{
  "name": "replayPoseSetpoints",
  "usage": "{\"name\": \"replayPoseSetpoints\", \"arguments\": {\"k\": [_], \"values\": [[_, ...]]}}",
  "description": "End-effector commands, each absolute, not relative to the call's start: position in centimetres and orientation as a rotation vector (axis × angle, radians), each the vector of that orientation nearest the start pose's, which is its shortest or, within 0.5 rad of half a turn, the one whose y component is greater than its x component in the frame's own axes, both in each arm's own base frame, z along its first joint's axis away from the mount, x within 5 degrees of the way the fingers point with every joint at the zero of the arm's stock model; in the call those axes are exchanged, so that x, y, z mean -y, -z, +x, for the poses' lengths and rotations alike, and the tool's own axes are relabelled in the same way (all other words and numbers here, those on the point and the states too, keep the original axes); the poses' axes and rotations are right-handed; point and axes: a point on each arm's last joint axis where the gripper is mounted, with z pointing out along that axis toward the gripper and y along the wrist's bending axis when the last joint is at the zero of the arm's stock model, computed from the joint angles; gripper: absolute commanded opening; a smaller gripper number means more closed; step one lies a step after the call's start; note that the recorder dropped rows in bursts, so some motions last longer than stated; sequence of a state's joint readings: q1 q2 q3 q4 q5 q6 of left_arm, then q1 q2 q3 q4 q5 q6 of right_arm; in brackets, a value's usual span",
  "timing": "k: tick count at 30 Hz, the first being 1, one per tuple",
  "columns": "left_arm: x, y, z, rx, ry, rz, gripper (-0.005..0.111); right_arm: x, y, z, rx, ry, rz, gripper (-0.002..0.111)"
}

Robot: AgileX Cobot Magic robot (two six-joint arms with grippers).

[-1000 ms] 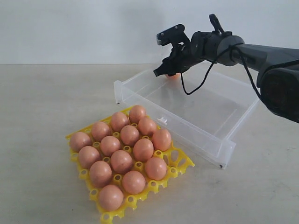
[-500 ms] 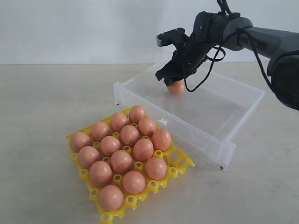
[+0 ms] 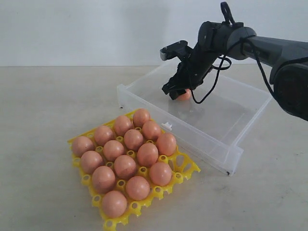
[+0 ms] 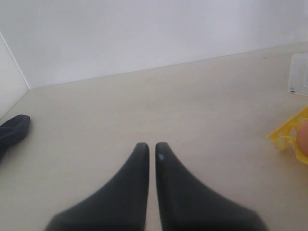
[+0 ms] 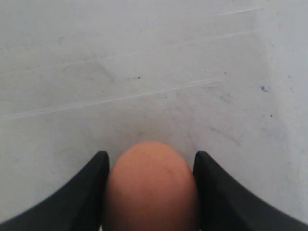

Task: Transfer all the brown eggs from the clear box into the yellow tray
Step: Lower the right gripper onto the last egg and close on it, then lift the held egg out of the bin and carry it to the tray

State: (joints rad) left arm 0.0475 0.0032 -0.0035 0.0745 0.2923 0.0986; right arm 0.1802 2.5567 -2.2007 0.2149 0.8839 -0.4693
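One brown egg (image 3: 184,95) (image 5: 150,187) is low inside the clear box (image 3: 192,139), near its far left part, over the box floor. My right gripper (image 3: 180,91) (image 5: 151,155) points down into the box and is shut on this egg, one black finger against each side. The yellow tray (image 3: 185,166) lies in front of the box with several brown eggs (image 3: 126,166) in its cups. My left gripper (image 4: 151,144) is shut and empty over bare table. From there I see a corner of the tray (image 4: 286,137) with one egg (image 4: 303,137).
The right arm and its black cable (image 3: 211,77) hang over the box. One cup at the tray's right edge (image 3: 182,159) holds nothing. A dark object (image 4: 12,130) lies on the table at the edge of the left wrist view. A box corner (image 4: 298,72) shows there too.
The right gripper swung from the box's far edge to point downward and came lower into the box, with the egg between its fingers throughout. The tray and its eggs have not moved.
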Motion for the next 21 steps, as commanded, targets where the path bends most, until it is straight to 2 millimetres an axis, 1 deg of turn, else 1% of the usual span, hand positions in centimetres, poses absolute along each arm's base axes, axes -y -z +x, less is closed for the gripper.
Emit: {"name": "replayPoseSetpoints", "arguments": {"k": [1, 4, 6, 8, 11, 13, 16, 20, 21], "values": [[-0.5, -18.7, 5.4, -1.776, -0.175, 0.089, 0.004, -10.9, -9.8, 52.4, -2.68, -0.171, -0.776, 0.001], [-0.5, -18.7, 5.4, -1.776, -0.175, 0.089, 0.004, -10.9, -9.8, 52.4, -2.686, -0.176, -0.771, 0.0], [-0.5, -18.7, 5.4, -1.776, -0.175, 0.089, 0.004, -10.9, -10.1, 52.2, -2.695, -0.18, -0.778, 0.0], [-0.5, -18.7, 5.4, -1.776, -0.175, 0.089, 0.004, -10.9, -10.9, 52.1, -2.698, -0.183, -0.783, 0.0], [-0.5, -18.7, 5.4, -1.776, -0.175, 0.089, 0.004, -10.8, -13.2, 52.0, -2.67, -0.159, -0.792, 0.0], [-0.5, -18.7, 5.4, -1.776, -0.175, 0.089, 0.004, -10.7, -15.7, 51.8, -2.627, -0.142, -0.789, 0.0], [-0.5, -18.7, 5.4, -1.776, -0.175, 0.089, 0.004, -10.6, -20.3, 51.5, -2.531, -0.122, -0.767, 0.0], [-0.5, -18.7, 5.4, -1.776, -0.175, 0.089, 0.004, -10.4, -25.9, 50.3, -2.426, -0.102, -0.74, 0.0], [-0.5, -18.7, 5.4, -1.776, -0.175, 0.089, 0.004, -10.4, -27.0, 50.0, -2.418, -0.106, -0.722, 0.0]]}}
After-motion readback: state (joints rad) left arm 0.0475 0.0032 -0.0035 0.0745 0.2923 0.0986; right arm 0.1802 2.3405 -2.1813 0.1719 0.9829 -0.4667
